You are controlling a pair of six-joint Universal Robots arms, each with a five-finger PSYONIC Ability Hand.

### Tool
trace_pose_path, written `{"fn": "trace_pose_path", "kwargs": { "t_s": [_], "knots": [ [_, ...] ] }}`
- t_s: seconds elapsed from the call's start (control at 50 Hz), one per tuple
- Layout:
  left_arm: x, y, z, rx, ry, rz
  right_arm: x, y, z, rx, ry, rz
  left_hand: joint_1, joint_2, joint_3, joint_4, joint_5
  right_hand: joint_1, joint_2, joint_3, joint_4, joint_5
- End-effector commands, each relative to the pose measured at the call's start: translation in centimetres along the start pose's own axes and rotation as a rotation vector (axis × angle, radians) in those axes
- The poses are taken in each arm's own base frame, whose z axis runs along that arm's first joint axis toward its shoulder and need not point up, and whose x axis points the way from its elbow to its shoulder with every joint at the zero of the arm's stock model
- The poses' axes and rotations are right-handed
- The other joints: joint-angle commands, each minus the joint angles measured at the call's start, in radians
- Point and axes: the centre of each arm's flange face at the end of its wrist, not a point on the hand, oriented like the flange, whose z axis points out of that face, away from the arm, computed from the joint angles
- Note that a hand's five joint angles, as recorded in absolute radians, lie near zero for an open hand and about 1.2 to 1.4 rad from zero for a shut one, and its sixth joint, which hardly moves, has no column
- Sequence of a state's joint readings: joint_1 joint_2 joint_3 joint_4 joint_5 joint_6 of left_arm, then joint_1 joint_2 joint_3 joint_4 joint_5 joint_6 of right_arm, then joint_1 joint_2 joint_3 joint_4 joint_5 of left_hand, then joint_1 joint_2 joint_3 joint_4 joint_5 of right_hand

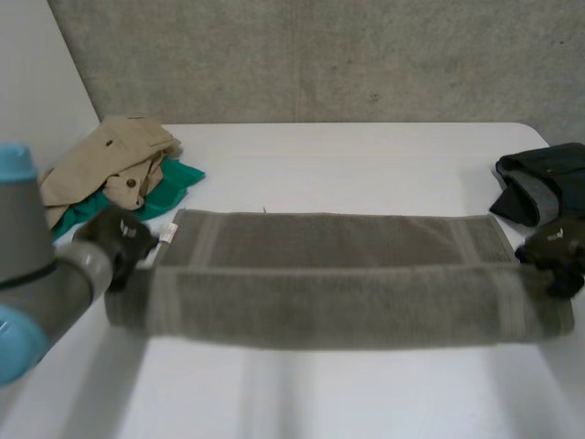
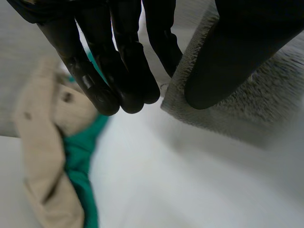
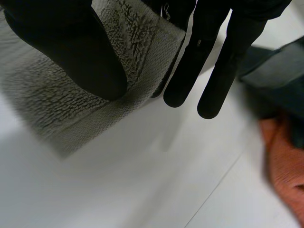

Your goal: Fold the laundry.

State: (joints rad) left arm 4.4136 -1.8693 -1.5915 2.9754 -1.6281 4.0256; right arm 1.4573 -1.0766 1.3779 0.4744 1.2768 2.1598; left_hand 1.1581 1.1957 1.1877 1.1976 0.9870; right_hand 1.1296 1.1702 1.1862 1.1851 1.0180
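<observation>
- A white table (image 1: pixel 347 155) stands against a rough grey wall (image 1: pixel 320 55). Its near half is bare apart from the work in hand.
- A grey-brown towel (image 1: pixel 338 274) lies across the middle of the table, its long axis running side to side from one hand to the other.
- The towel shows as two long bands. The far band lies flat on the table, and the nearer one looks raised off it between the hands.
- The left hand (image 1: pixel 119 240) is at the towel's left end. In its wrist view the thumb (image 2: pixel 223 61) presses on a corner of the pile, with fingers (image 2: pixel 111 76) close behind, so it is pinching the towel.
- The right hand (image 1: pixel 556 249) is at the right end. Its thumb (image 3: pixel 71 52) clamps the corner against a finger behind the cloth, while other fingers (image 3: pixel 190 71) hang straight and free beside it.
- Each hand has its own end, so neither is the nearer. By my reading a lengthwise fold is in hand, and the move turns on both hands carrying their corners the same way, across the short axis, so the long edges meet evenly.
- A beige garment (image 1: pixel 110 160) and a green garment (image 1: pixel 174 183) are heaped at the far left, just beyond the left hand.
- A dark garment (image 1: pixel 539 183) sits at the far right, with an orange cloth (image 3: pixel 285 161) beside it. Both look unfolded.
</observation>
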Motion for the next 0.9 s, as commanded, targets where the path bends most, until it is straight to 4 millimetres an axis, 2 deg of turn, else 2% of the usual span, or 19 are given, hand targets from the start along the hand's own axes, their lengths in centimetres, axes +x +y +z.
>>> {"fn": "trace_pose_path", "kwargs": {
  "t_s": [0.02, 0.1, 0.16, 0.3, 0.34, 0.36, 0.38, 0.4, 0.42, 0.44, 0.5, 0.56, 0.64, 0.72, 0.8, 0.9],
  "knots": [
    [-2.0, -3.6, 5.3, 0.073, -0.126, -0.158, 1.8, -1.9, 3.2, 0.132, 0.143, 0.1, 0.238, 0.201, 0.209, 0.199, 0.235, 0.267, 0.226, 0.21, 0.211, 0.204],
    [-2.6, -4.8, 7.6, 0.093, -0.177, -0.188, 2.3, -2.8, 4.6, 0.174, 0.201, 0.122, 0.238, 0.201, 0.209, 0.199, 0.235, 0.267, 0.226, 0.21, 0.211, 0.204],
    [-2.3, -5.8, 9.2, 0.107, -0.205, -0.187, 2.8, -3.5, 5.9, 0.2, 0.248, 0.116, 0.238, 0.201, 0.209, 0.199, 0.235, 0.267, 0.226, 0.21, 0.211, 0.204],
    [-1.7, -6.7, 12.8, 0.116, -0.264, -0.162, 3.4, -4.7, 9.0, 0.232, 0.325, 0.088, 0.238, 0.201, 0.209, 0.199, 0.235, 0.267, 0.226, 0.21, 0.211, 0.204],
    [-1.6, -6.8, 13.3, 0.115, -0.266, -0.16, 3.2, -4.9, 9.7, 0.232, 0.329, 0.086, 0.238, 0.201, 0.209, 0.199, 0.235, 0.267, 0.226, 0.21, 0.211, 0.204],
    [-1.3, -6.8, 13.6, 0.116, -0.261, -0.158, 3.1, -5.0, 10.0, 0.232, 0.331, 0.082, 0.238, 0.201, 0.209, 0.199, 0.235, 0.144, 0.104, 0.088, 0.089, 0.081],
    [-0.9, -7.2, 13.8, 0.133, -0.252, -0.156, 2.7, -5.2, 10.6, 0.228, 0.333, 0.076, -0.235, -0.273, -0.265, -0.275, -0.239, -0.828, -0.868, -0.884, -0.883, -0.891],
    [-0.6, -7.5, 13.9, 0.143, -0.245, -0.155, 2.4, -5.4, 10.8, 0.227, 0.333, 0.073, -0.653, -0.69, -0.682, -0.692, -0.656, -0.955, -0.996, -1.012, -1.011, -1.018],
    [-0.2, -7.7, 13.9, 0.153, -0.234, -0.154, 2.2, -5.6, 10.9, 0.224, 0.337, 0.075, -0.984, -1.021, -1.013, -1.023, -0.987, -0.955, -0.996, -1.012, -1.011, -1.018],
    [0.4, -8.2, 13.7, 0.174, -0.218, -0.155, 2.1, -5.7, 10.9, 0.212, 0.349, 0.08, -0.984, -1.021, -1.013, -1.023, -0.987, -0.955, -0.996, -1.012, -1.011, -1.018],
    [0.8, -9.0, 13.3, 0.204, -0.208, -0.158, 2.0, -5.9, 10.4, 0.198, 0.348, 0.102, -0.984, -1.021, -1.013, -1.023, -0.987, -0.955, -0.996, -1.012, -1.011, -1.018],
    [-0.3, -9.9, 12.1, 0.232, -0.228, -0.185, 2.0, -6.2, 8.5, 0.188, 0.313, 0.156, -0.984, -1.021, -1.013, -1.023, -0.987, -0.955, -0.996, -1.012, -1.011, -1.018],
    [-0.8, -9.8, 10.9, 0.226, -0.219, -0.226, 1.9, -6.2, 5.7, 0.196, 0.243, 0.232, -0.984, -1.021, -1.013, -1.023, -0.987, -0.955, -0.996, -1.012, -1.011, -1.018],
    [-0.8, -9.6, 9.5, 0.227, -0.197, -0.254, 1.7, -5.2, 3.3, 0.198, 0.164, 0.269, -0.984, -1.021, -1.013, -1.023, -0.987, -0.955, -0.996, -1.012, -1.011, -1.018],
    [-0.6, -9.5, 7.9, 0.263, -0.16, -0.282, 0.9, -2.1, 1.9, 0.136, 0.103, 0.266, -0.984, -1.021, -1.013, -1.023, -0.987, -0.955, -0.996, -1.012, -1.011, -1.018],
    [0.4, -10.0, 6.6, 0.342, -0.103, -0.33, 0.5, 1.2, 1.9, 0.097, 0.087, 0.249, -0.984, -1.021, -1.013, -1.023, -0.987, -0.955, -0.996, -1.012, -1.011, -1.018]
  ]
}}
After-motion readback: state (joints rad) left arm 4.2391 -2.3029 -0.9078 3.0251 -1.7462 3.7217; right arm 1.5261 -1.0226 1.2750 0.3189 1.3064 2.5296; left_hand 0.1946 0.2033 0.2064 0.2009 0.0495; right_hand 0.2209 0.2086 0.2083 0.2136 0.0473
